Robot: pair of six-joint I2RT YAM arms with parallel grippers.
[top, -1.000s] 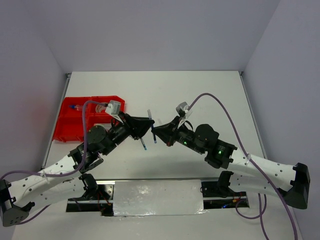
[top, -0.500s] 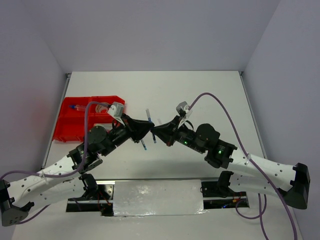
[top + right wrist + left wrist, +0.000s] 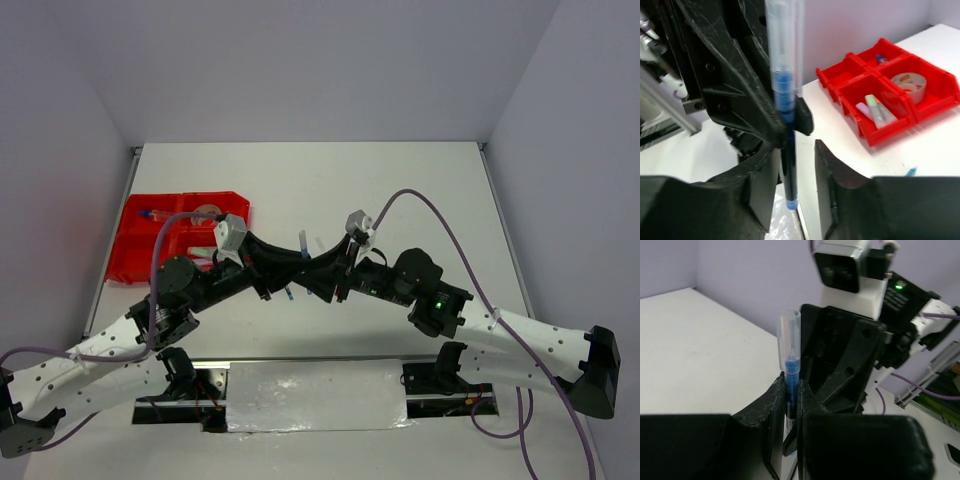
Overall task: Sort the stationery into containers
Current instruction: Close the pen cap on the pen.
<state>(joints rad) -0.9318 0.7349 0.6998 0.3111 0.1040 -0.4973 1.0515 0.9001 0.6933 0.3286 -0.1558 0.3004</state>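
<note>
I am partway through the job. The red tray (image 3: 920,114) sits on the left side of the table (image 3: 925,150), well away from both grippers. Some things are already in it. A tape roll (image 3: 909,85) lies in one box. Two or three pale markers (image 3: 875,110) lie in the box next to it. A small blue thing (image 3: 880,58) lies in a back box, and I think it is a pen, but it is too small to be sure. The fourth box looks bare from here.

Right now one blue pen (image 3: 791,371) is up in the air, near the middle of the table. It stands almost straight up, with its clear cap on top. The left gripper (image 3: 790,390) is clenched on it, low on the blue part. The right gripper (image 3: 795,150) is right there too, nose to nose with the left one. Its jaws are apart, one on each side of the pen, and they do not squeeze it. So the pen belongs to the left gripper alone.

What is left? I think this pen has to go over to the tray, likely to the box with the blue thing. I also see a blue tip (image 3: 910,171) lying on the table near the grippers. That may be one more pen to sort. I can also see a pale, clear stick-like thing on the table just behind the grippers, and the arms hide part of the table.
</note>
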